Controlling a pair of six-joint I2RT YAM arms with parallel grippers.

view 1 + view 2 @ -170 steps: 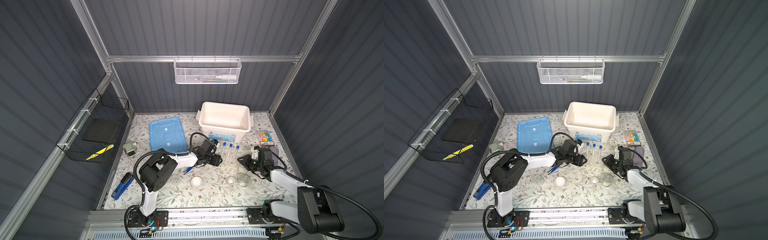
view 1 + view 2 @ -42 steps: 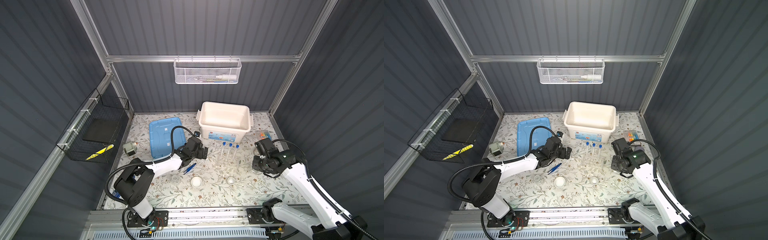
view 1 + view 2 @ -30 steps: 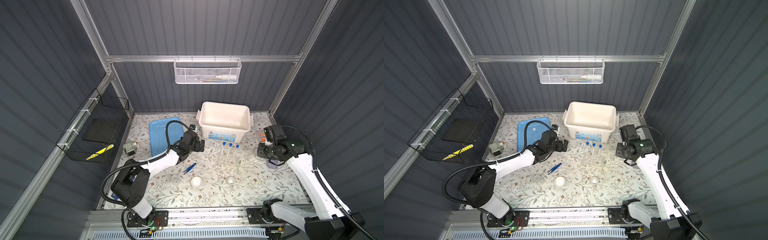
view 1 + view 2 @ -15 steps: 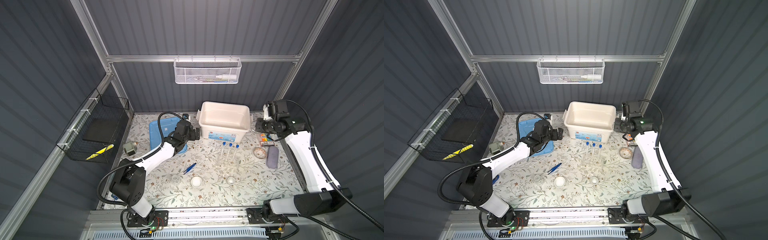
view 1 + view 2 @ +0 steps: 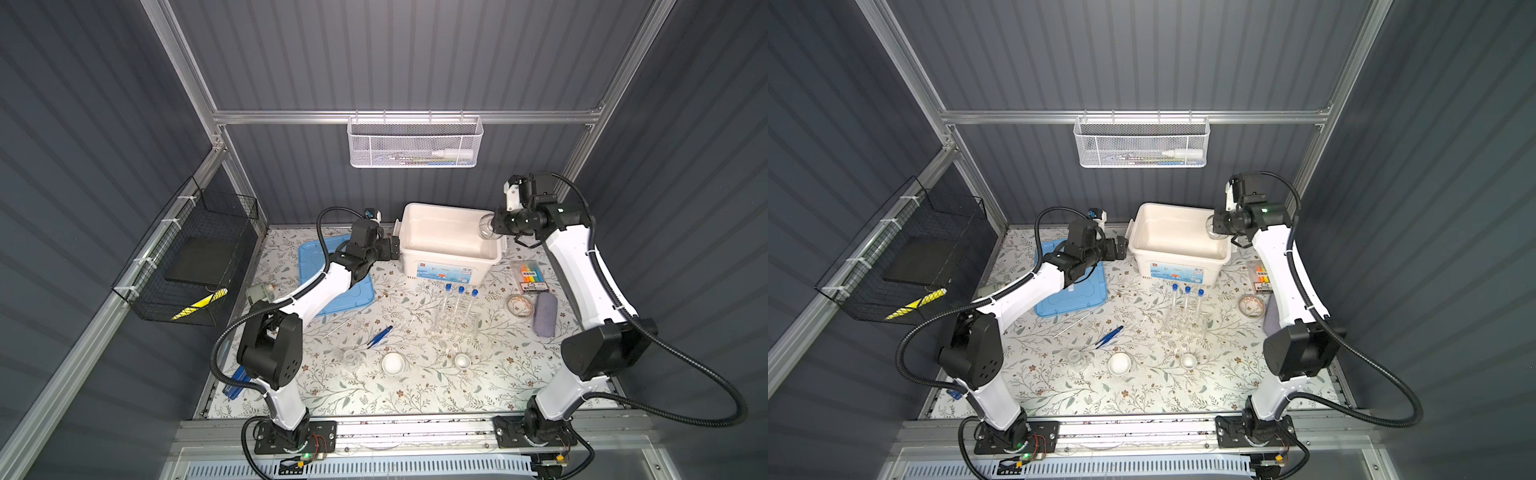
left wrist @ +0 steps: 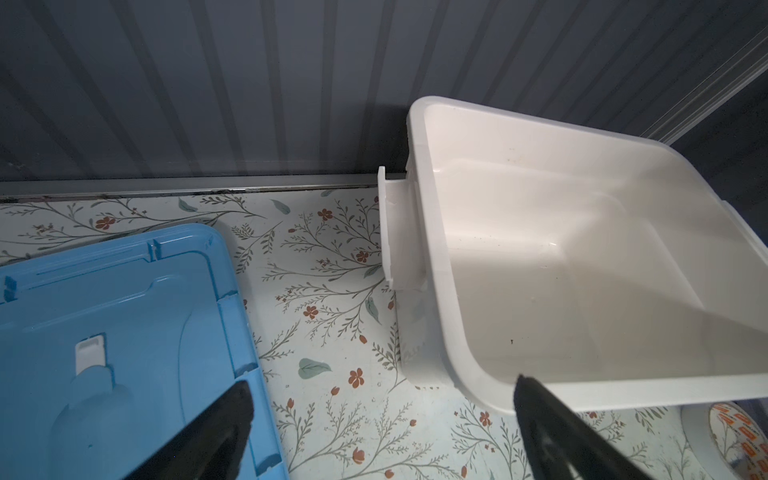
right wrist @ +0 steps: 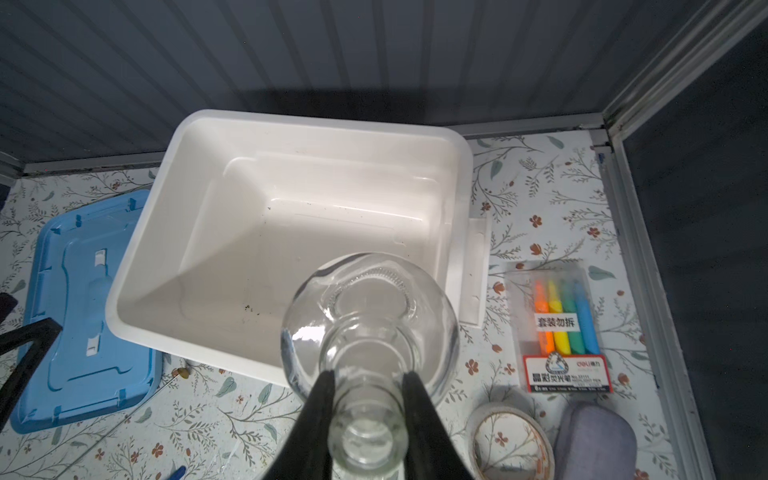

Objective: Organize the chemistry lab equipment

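**Bin** [image 5: 440,266]: white, open and empty in both wrist views. Nothing is stowed yet. Its blue lid [image 6: 104,332] lies flat on the bench [image 5: 415,399] beside it.

**Flask** [image 7: 370,316]: clear, in the air above the bin's right rim. The right jaws are clamped on its neck. It is not yet lowered or let go.

**Left jaws**: wide apart, holding nothing, just beside the bin's left wall and above the lid's edge.

**Loose on the bench**:
- second flask [image 5: 351,359]
- two dishes [image 5: 393,363] [image 5: 461,360]
- tweezers [image 5: 380,336]
- rod [image 5: 343,325]
- rack [image 5: 455,328], with three tubes [image 5: 460,299] upright in it

**Progress, as judged**: early. If the bin is the store, the first item is nearly delivered. Six lots remain on the bench, and the lid goes on last.
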